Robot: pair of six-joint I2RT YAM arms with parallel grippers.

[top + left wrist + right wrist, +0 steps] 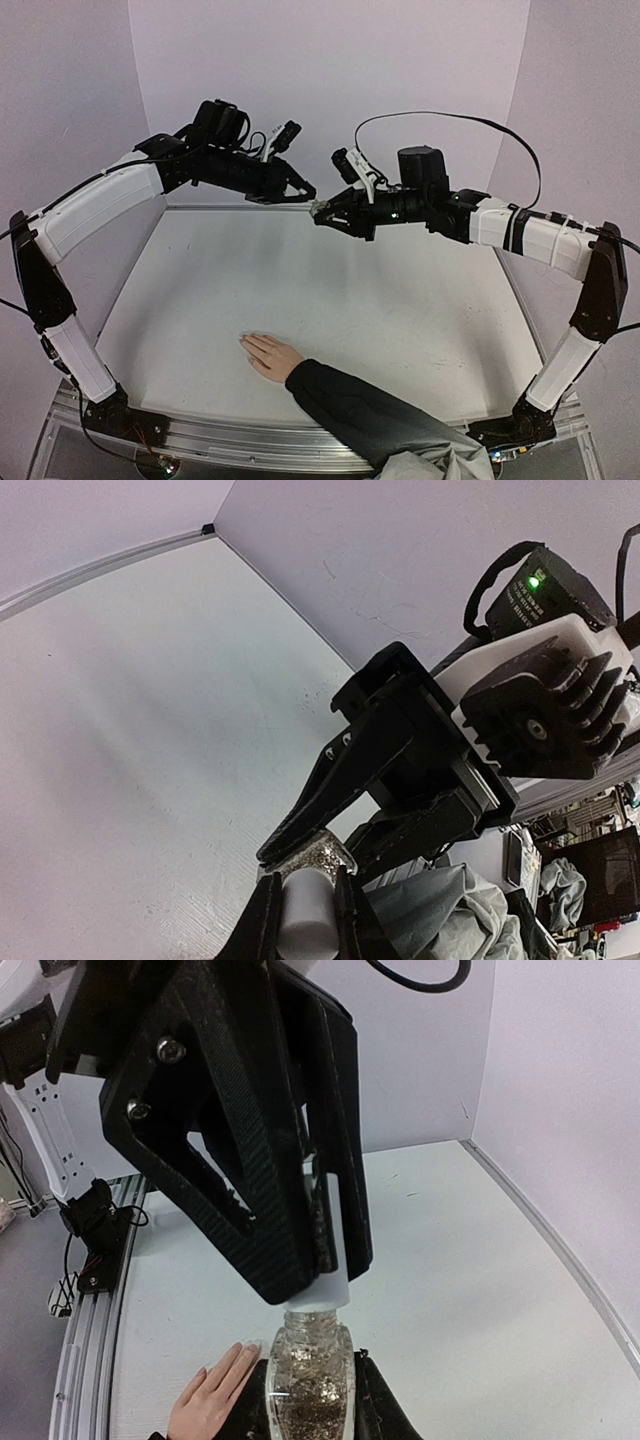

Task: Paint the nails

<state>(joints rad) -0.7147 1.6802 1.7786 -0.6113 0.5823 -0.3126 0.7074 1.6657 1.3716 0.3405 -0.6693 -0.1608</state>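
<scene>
We see the tiny pale nails [246, 343] on the light-skinned hand [270, 356], flat on the white table [420, 300], well apart from both grippers. Our right gripper [321, 212] clamps the clear glass glitter bottle [310, 1385]; our left gripper [306, 194] pinches its white cap [305, 920]. We judge that a straight pull along the neck, with the bottle steady, is best. The right wrist view shows the cap seated on the neck; the top view cannot.

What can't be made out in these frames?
- nails: top view, too small to tell painted or bare.
- hand: right wrist view, cut off by the bottom edge; not in the left wrist view.
- cap tight or loose on bottle: unclear in every view; the left gripper covers most of the cap.
- Bottle base: right wrist view, cut off by the bottom edge, inside the right gripper.
</scene>
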